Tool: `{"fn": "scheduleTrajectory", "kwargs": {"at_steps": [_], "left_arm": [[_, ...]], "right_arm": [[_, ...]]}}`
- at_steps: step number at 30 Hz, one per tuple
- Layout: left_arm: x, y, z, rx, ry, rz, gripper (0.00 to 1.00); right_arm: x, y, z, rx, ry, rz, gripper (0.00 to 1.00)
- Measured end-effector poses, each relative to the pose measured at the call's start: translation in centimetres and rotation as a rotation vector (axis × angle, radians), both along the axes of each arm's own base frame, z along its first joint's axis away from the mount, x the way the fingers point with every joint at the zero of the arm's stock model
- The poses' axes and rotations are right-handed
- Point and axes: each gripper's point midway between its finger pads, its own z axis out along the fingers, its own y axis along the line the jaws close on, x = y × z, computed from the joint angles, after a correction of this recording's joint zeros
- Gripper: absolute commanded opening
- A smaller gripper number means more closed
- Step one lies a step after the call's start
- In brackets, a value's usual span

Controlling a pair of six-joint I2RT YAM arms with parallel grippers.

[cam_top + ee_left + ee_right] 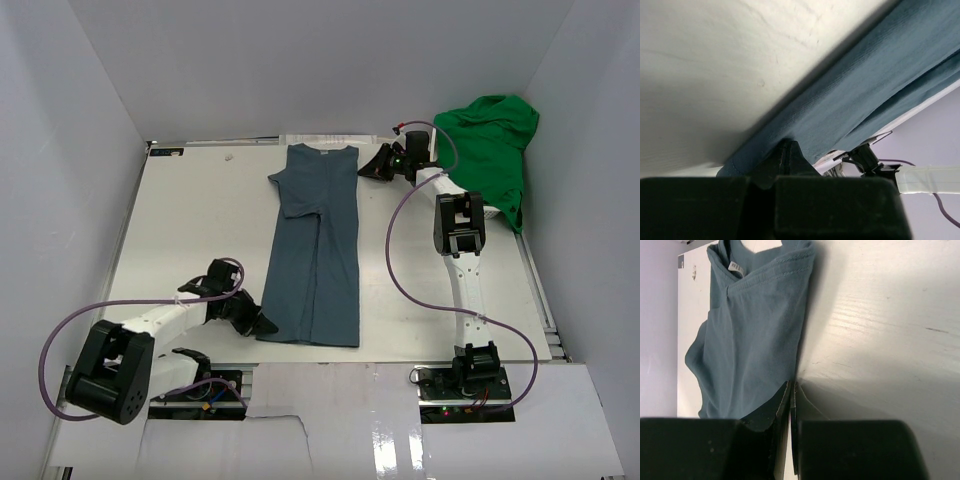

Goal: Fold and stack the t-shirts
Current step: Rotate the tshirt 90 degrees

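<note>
Overhead view: dark slate-blue t-shirt (315, 250) lies flat mid-way across the table (200, 220), folded lengthwise into a narrow strip, collar at far end, hem toward the arms. L gripper (266, 324) is at the hem's near-left corner, fingers pressed together, tips against the cloth edge; can't tell if fabric is caught btwn them. R gripper (366, 171) is just beside the collar-end shoulder, fingers pressed together, nothing visibly held. Prob. placed at opposite ends for a crosswise fold. Unfolded bright green t-shirt (495, 145) sits bunched at far-right corner.
</note>
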Motion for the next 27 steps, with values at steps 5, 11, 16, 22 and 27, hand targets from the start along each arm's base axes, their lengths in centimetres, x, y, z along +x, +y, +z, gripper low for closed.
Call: {"fn": "scheduleTrajectory", "kwargs": {"at_steps": [5,11,16,22,27], "left_arm": [[-1.4,-1.3,0.0,-0.014,0.048,-0.039,0.00],[-1.9,-2.3,0.0,-0.012,0.090,-0.074,0.00],[-1.8,-2.2,0.1,0.008,0.090,-0.074,0.00],[0.9,-2.7,2.8,0.059,0.033,-0.092,0.00],[4.6,-4.4,7.2,0.016,-0.104,-0.109,0.00]], "right_arm": [[-0.1,0.4,-0.1,0.013,0.001,0.009,0.08],[-0.4,1.5,0.0,0.020,-0.007,0.028,0.08],[-0.6,2.0,0.0,0.021,-0.008,0.037,0.08],[-0.6,2.0,0.0,0.021,-0.009,0.037,0.08],[-0.5,1.7,0.2,0.021,-0.012,0.035,0.24]]}}
